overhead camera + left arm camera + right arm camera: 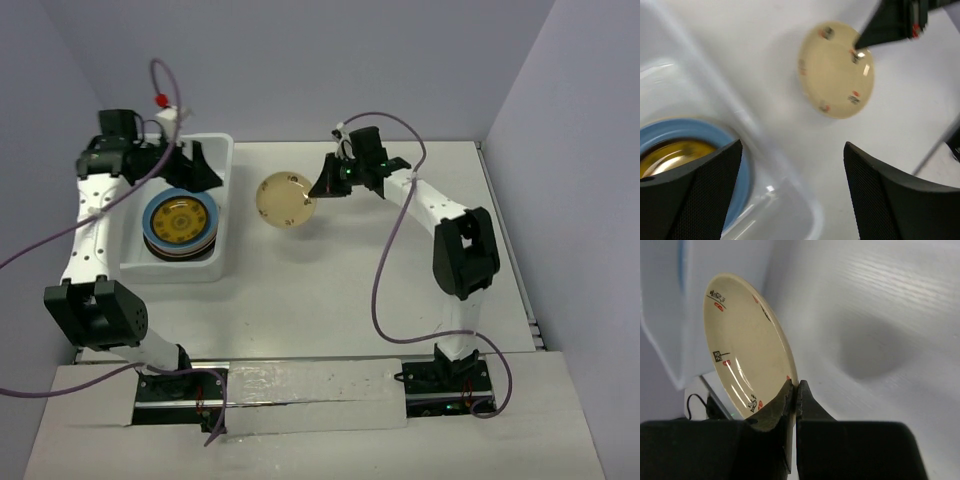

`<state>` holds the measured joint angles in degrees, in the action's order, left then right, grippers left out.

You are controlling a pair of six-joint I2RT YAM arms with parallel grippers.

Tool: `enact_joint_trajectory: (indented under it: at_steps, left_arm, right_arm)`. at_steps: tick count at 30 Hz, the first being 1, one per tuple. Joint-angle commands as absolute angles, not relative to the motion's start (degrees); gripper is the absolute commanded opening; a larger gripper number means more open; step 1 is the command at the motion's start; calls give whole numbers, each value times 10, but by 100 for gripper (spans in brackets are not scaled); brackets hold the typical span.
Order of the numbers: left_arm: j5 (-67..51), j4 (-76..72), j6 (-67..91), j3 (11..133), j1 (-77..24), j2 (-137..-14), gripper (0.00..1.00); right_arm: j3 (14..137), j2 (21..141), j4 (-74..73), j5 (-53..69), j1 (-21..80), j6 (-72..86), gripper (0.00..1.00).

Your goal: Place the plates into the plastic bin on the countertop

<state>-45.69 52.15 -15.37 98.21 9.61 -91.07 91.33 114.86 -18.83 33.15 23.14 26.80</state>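
Note:
A cream plate with small red and black marks hangs above the white countertop, right of the plastic bin. My right gripper is shut on its right rim; the right wrist view shows the fingers pinching the plate's edge. The bin holds a stack of plates, a dark gold-patterned one on a blue one, with others under them. My left gripper is open and empty above the bin's far right corner; its view shows the blue plate and the cream plate.
Pale lilac walls close the table at the back and sides. A purple cable loops from the right arm over the table. A white strip lies at the near edge between the arm bases.

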Motion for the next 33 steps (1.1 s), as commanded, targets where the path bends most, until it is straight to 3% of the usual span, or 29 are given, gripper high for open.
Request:
enact_joint_trajectory:
  at_steps: [1,9,17,28,29,32,33]
  left_arm:
    - [-449,481,-121,928,6,-874,87]
    - [-423,445,-82,911,-87,-889,78]
    - [-393,448,-77,905,-109,-901,61]
    - [-371,439,-73,896,-110,-907,58]
    - [-374,439,-74,895,-110,-907,53]
    - [-383,440,-73,893,-110,-906,27]
    - [-386,441,-73,892,-110,-907,24]
  right_arm:
    - [902,1057,-183,355,253,222,0]
    - [887,988,-198,341,293,168,0]
    - [874,957,-184,348,298,174,0]
    - [874,942,-179,367,300,183,0]
    - [873,940,-178,366,300,183,0]
    - [875,941,-178,366,300,184,0]
    - [875,941,-178,365,300,185,0]
